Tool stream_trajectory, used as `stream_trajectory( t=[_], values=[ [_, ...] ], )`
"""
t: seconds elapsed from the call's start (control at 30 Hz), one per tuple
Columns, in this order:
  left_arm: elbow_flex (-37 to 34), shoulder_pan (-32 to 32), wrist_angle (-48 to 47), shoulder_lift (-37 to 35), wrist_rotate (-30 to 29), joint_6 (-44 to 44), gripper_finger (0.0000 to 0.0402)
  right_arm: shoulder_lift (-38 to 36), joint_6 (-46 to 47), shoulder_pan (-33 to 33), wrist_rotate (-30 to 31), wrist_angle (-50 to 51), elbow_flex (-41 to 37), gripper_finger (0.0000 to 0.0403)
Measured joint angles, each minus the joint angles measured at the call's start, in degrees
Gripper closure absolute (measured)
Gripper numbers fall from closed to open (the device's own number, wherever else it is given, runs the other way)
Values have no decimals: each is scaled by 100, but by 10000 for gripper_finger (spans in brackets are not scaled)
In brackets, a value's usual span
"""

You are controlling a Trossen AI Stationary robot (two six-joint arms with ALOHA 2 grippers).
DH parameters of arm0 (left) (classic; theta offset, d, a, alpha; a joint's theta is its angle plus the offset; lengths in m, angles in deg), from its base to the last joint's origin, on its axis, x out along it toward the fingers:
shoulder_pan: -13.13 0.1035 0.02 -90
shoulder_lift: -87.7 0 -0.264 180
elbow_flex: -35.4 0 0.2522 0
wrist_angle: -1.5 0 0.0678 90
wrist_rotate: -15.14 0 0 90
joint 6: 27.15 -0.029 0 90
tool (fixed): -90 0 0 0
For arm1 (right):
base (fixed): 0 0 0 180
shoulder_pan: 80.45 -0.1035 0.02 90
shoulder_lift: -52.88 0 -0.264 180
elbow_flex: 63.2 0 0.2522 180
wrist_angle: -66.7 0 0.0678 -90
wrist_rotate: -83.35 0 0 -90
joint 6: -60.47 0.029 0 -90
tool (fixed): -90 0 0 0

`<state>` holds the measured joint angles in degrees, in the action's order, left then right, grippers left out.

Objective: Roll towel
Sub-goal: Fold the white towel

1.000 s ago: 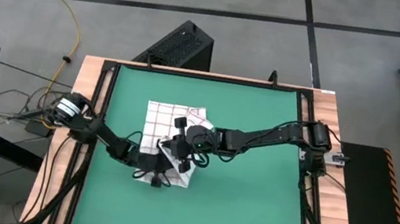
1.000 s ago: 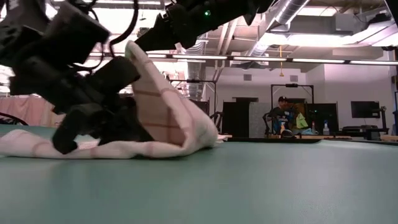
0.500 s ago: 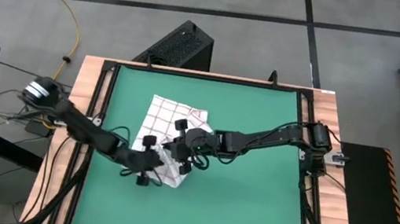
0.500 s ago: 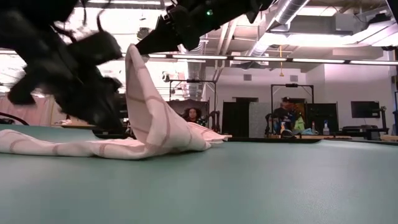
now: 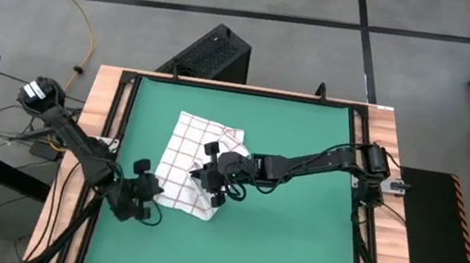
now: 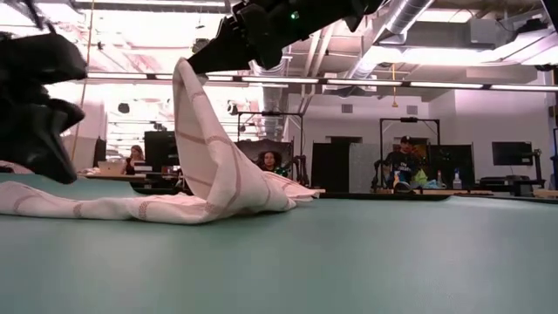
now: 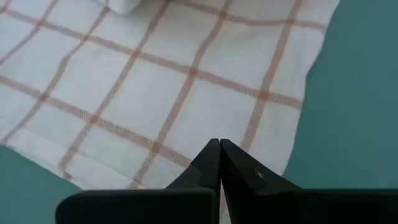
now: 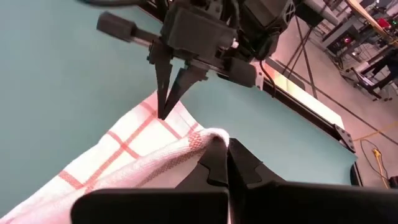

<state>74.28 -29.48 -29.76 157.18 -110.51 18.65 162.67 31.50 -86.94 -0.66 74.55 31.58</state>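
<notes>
The right hand (image 5: 210, 176) has its fingers pressed together on a fold of the towel (image 5: 197, 156), pinching the cloth between them; in the right wrist view the bunched, rolled edge of the towel (image 8: 155, 163) sits right at the tips of the two dark fingers (image 8: 214, 163). In the low view that pinched corner is lifted well above the surface, so the towel (image 6: 205, 174) rises in a steep peak up to the dark hand (image 6: 228, 45) and falls away into a low, flat spread on either side.

The left hand (image 5: 149, 192) is off the cloth, at the towel's near-left edge, with its fingers pressed together and nothing between them. In the left wrist view the closed fingertips (image 7: 219, 163) point at the flat checked towel (image 7: 161, 81), whose edge and corner lie just ahead of them. The right wrist view sees this left hand (image 8: 168, 99) from across the cloth, its tips close together just beside the towel's edge.

The towel is white with a thin dark-red grid and lies left of centre on the green mat (image 5: 298, 206), partly flat and partly drawn up. The mat covers the surface (image 5: 111, 85), whose wooden rim shows along the sides.

In the low view, people (image 6: 403, 161) sit far off in the room behind.
</notes>
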Motion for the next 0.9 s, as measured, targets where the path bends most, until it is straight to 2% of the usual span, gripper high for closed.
stream_trajectory(
  t=[0.37,0.57,0.73,0.9],
  values=[
    [51,-808,124,1257,-324,1838,401,0,46,12,-6,13,0,399],
    [56,-804,549,1696,-601,1777,402,0,48,-18,-38,-121,0,399],
    [56,-793,547,1719,-580,1684,401,116,55,-23,-681,-996,0,399],
    [59,-791,544,1723,-602,1639,401,311,95,6,-927,-1379,1,399]
  ],
)
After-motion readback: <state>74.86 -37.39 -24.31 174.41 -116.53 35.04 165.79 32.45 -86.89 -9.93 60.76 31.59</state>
